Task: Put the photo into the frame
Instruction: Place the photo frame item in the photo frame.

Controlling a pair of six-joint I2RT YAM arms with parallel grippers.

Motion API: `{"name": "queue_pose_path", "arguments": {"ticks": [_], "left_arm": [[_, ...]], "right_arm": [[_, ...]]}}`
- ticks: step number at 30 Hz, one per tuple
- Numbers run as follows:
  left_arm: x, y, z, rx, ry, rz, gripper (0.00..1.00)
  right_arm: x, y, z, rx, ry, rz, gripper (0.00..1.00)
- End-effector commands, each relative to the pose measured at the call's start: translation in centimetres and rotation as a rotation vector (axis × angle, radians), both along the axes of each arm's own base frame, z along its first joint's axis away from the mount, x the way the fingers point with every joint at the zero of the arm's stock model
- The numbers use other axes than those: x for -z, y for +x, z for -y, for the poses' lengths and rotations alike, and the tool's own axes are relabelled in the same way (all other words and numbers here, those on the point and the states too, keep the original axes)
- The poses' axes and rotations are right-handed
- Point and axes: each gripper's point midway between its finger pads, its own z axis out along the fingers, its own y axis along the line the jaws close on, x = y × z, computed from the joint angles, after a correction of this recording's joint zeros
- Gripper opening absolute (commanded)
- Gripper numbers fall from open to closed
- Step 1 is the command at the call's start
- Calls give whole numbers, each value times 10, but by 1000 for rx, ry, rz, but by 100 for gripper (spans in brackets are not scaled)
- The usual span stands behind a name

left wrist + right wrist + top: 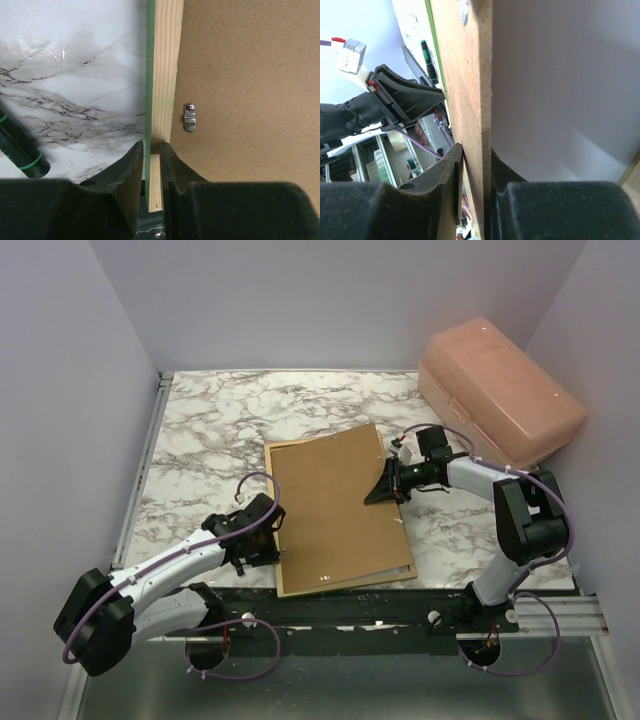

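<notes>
My left jaws are nearly together, pinching the left rail of the frame (165,75). Its pale wood faces up and its green edge shows at the side. My right jaws are clamped on the right edge of the brown board (470,75) that sits in the frame's back. A pale flat face (560,100) is just beside the board; I cannot tell what it is. The pink box (500,390) at the far right is shut, so I cannot see inside. The frame lies mid-worktop (220,420), back up. Its long side runs near to far, and the far end leans a little left.
</notes>
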Motion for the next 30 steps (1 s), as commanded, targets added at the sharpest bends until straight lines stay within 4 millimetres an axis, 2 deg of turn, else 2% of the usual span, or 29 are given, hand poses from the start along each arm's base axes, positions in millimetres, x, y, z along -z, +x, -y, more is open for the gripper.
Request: {"name": "queue_pose_path", "arguments": {"ticks": [1,9,19,23,30], "left_arm": [[18,-8,-9,8,50,-37,20],[19,-9,-9,9,49,-42,17],[20,-9,-9,10,49,-44,17],[20,-9,-9,10,50,-45,17],[21,-9,-9,12,56,-51,17]], "right_arm": [[-1,17,3,34,-75,55,13],[-15,32,0,22,-72,90,11],[-22,42,-1,16,-71,110,9],[-17,37,-5,-8,-41,69,9],[7,21,-2,-19,-53,-11,13]]}}
